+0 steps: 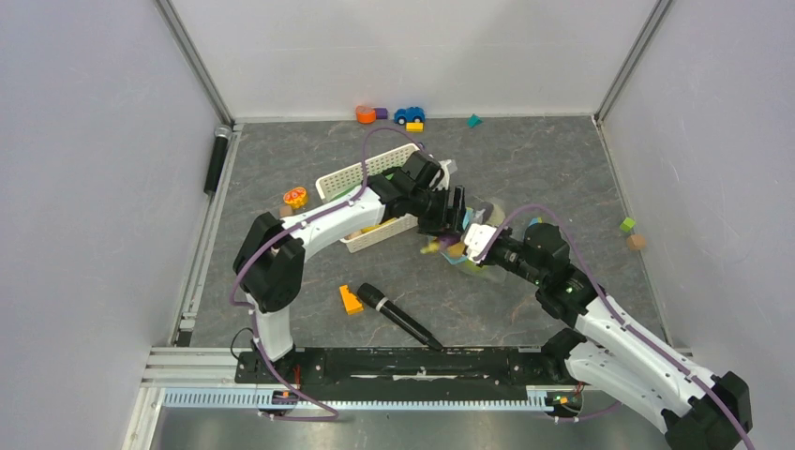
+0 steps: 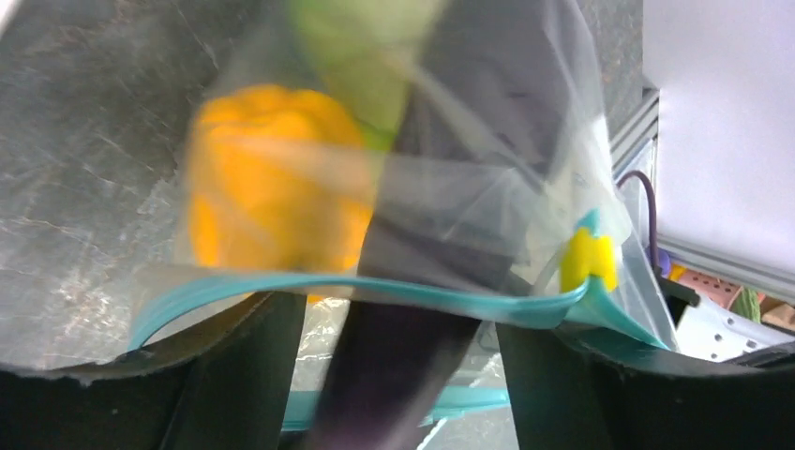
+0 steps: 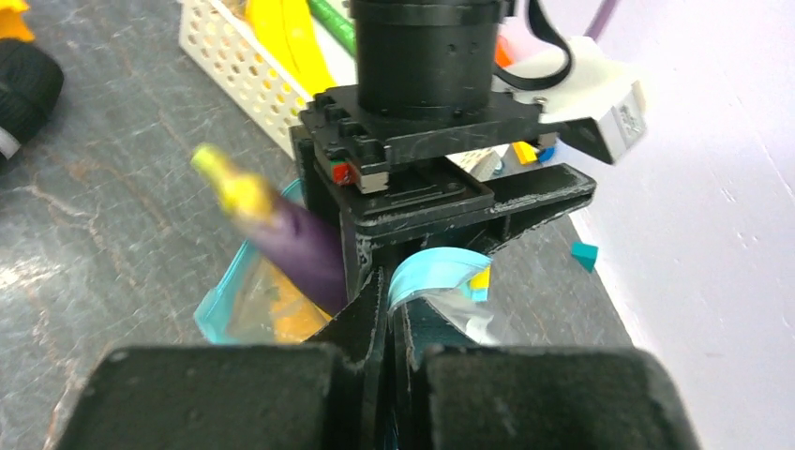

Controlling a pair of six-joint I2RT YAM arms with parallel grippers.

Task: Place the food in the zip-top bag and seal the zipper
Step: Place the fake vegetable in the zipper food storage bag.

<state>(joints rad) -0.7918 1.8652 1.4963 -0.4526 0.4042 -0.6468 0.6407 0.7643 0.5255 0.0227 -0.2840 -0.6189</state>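
As eggplant point(image 3: 302, 251) stood half inside zip-top bag point(image 3: 230, 302) beside basket point(image 1: 342, 183), stem poking out, I saw left gripper point(image 1: 457, 211) spread either side, not gripping. Right gripper point(image 1: 478, 240) pinched zipper point(image 2: 422, 296), propping mouth. Pepper point(image 2: 272, 187) already inside. Loading step, I judged; next: withdraw left, fetch remaining food.

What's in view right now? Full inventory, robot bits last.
zip-top bag: 1, clear, teal zipper, centre table
eggplant: 1, purple, in bag mouth
pepper: 1, orange-yellow, inside bag
basket: 1, white, left of bag
bananas: 1 bunch, yellow, in basket
microphone: 1, black, near side
block: 1, orange, beside microphone
toy car: 1, blue, far edge
blocks: 2, green and tan, right side
left hand: 1, black, open over bag
right hand: 1, black, shut on bag edge
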